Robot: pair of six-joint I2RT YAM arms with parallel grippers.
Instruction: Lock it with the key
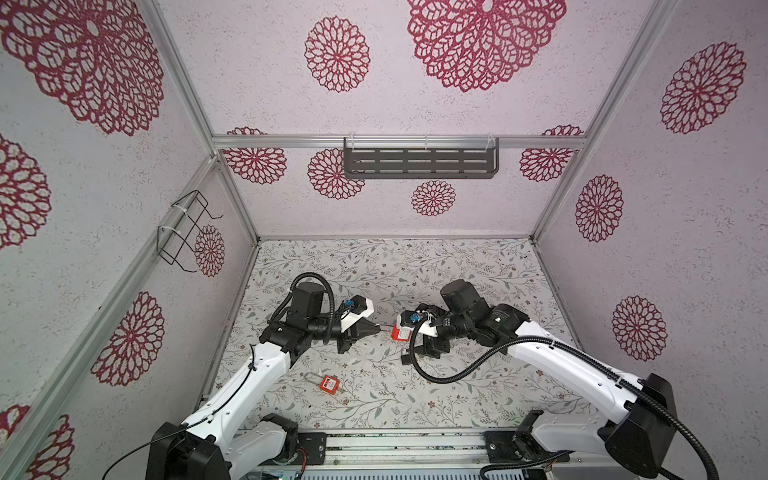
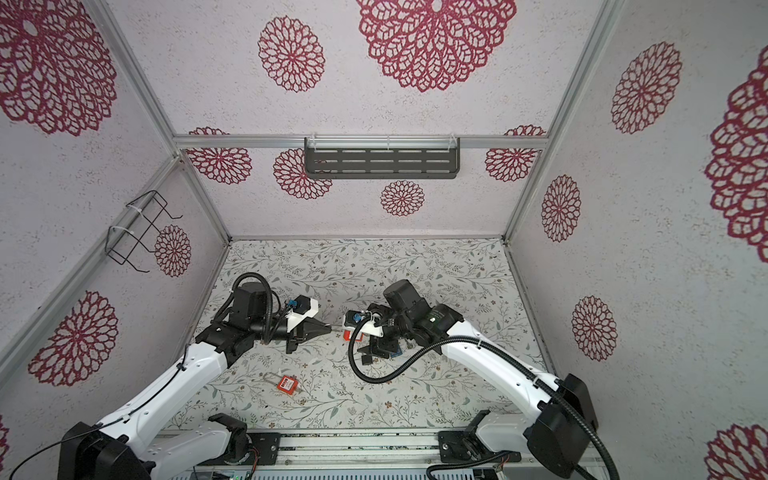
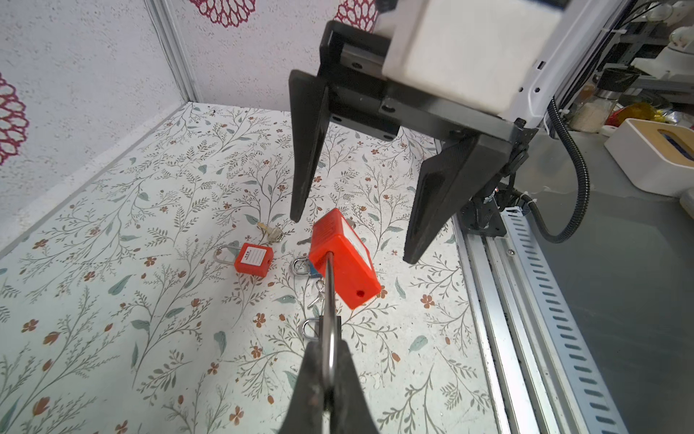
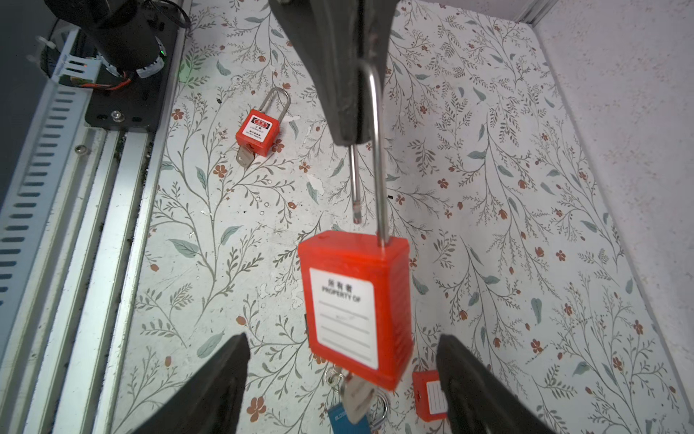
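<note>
A red padlock [image 4: 356, 300] with a white label hangs in the air by its long steel shackle [image 4: 377, 158]. My left gripper [image 3: 330, 338] is shut on the shackle's bend. The shackle's free end [image 4: 356, 214] stands out of the body. A silvery key [image 4: 355, 394] sticks out of the padlock's underside. My right gripper [image 4: 341, 338] is open, one finger on each side of the padlock body, touching neither the body nor the key. In both top views the two grippers meet at mid-table, the left gripper [image 1: 376, 328] pointing at the padlock [image 1: 401, 332].
A second red padlock [image 1: 328, 383] with a key [image 4: 244, 156] in it lies on the floral table near the front. A blue padlock [image 4: 345, 419] and another red padlock [image 4: 430, 394] lie under the held one. Loose keys [image 3: 270, 233] lie nearby. A metal rail [image 3: 525, 300] runs along the front edge.
</note>
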